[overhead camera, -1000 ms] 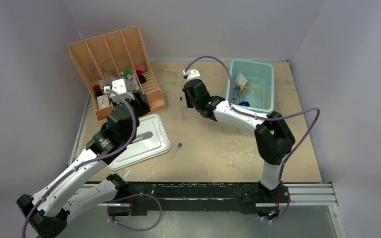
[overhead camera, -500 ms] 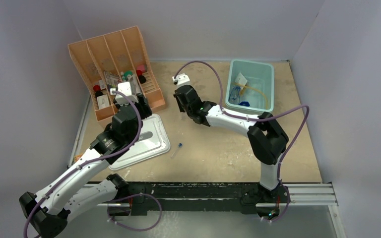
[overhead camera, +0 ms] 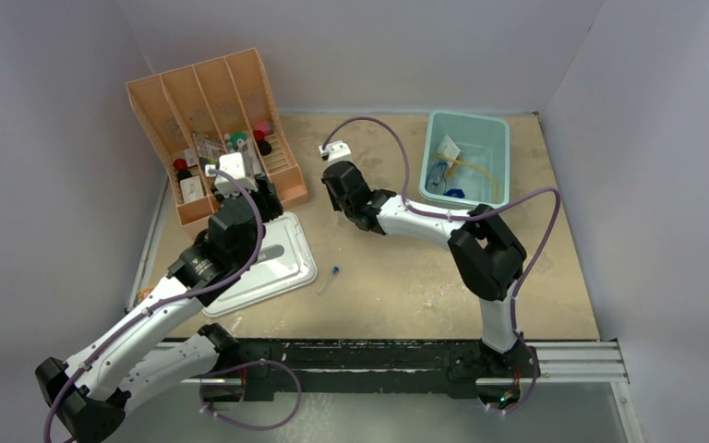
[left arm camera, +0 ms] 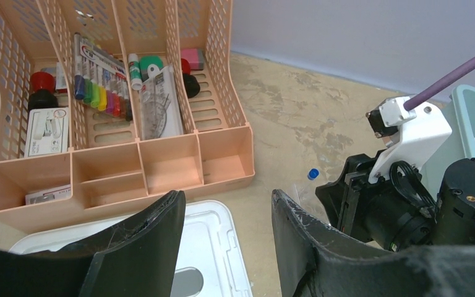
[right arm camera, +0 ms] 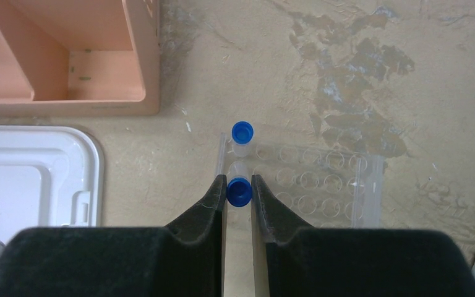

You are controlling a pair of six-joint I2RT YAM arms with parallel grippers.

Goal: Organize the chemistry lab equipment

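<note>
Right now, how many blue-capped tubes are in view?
3. One tube in the right pincer, one standing in the rack, one lying on the table by the lid. Others may hide in the bin.

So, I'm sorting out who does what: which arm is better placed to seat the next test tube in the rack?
Right. The right gripper is shut on a blue-capped test tube over the clear rack; the left gripper hangs open, empty, by the orange organizer.

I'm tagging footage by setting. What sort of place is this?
Probably a robot test cell, not a working lab: plain walls box in a worn tabletop, the left arm and right arm are bolted to a rail, and the lab gear includes a blue-capped test tube and a clear holed rack.
</note>
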